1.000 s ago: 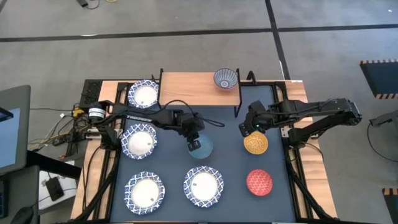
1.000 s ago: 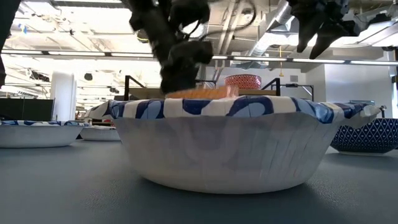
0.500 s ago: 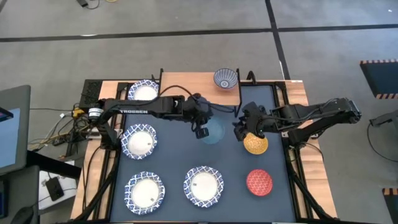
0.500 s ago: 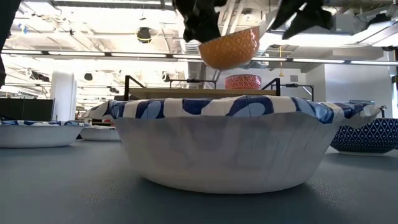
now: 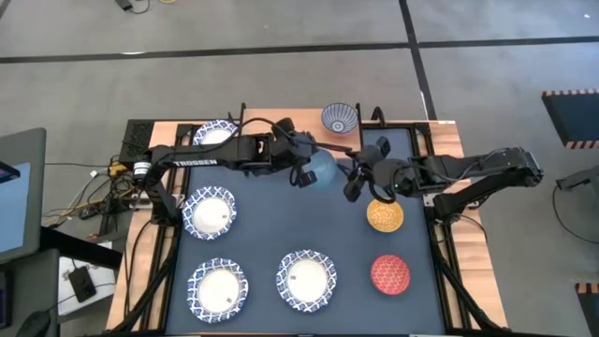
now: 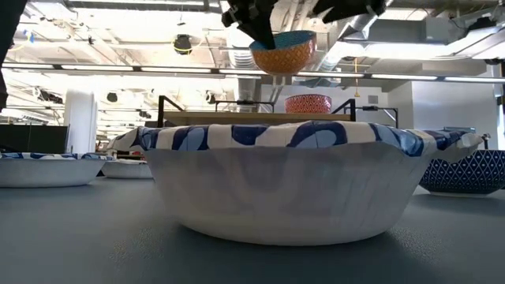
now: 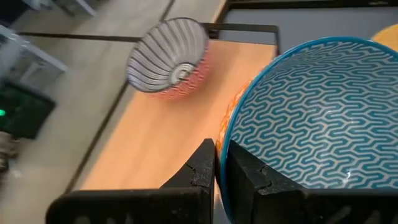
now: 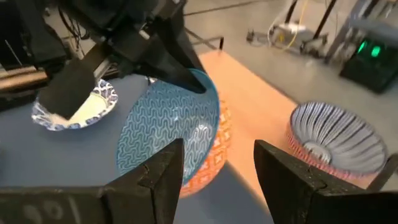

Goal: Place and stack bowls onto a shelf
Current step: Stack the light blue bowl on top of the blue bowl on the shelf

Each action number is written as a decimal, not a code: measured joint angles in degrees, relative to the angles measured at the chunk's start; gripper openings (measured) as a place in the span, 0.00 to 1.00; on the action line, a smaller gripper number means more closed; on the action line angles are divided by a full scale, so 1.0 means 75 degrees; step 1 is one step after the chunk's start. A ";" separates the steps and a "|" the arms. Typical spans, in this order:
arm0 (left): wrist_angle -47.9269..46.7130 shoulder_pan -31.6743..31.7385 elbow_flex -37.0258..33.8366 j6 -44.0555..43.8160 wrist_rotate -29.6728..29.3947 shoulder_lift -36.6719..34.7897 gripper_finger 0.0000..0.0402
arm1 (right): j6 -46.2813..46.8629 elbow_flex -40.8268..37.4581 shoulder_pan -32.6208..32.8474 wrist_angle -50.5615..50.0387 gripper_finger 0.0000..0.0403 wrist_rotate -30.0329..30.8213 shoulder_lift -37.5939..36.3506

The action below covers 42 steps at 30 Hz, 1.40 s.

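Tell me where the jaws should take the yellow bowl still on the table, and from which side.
Grip the yellow bowl by its rim, one jaw inside and one outside, coming straight down. It sits upright and open-topped, and its round wall is probably too wide to span. The right gripper, open beside it, looks nearest; the left gripper already holds the light-blue bowl.

The dark-blue table (image 5: 332, 234) carries four white blue-rimmed bowls (image 5: 209, 212), a yellow bowl (image 5: 385, 216) and a red bowl (image 5: 390, 273). At its far edge stands the light-wood shelf (image 5: 281, 126). On the shelf rests one striped bowl (image 5: 339, 118).
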 joint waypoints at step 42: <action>0.3283 -0.0563 0.0086 0.0343 -0.0898 0.0251 0.05 | -0.1617 -0.0002 -0.2217 0.0243 0.12 -0.0374 0.0745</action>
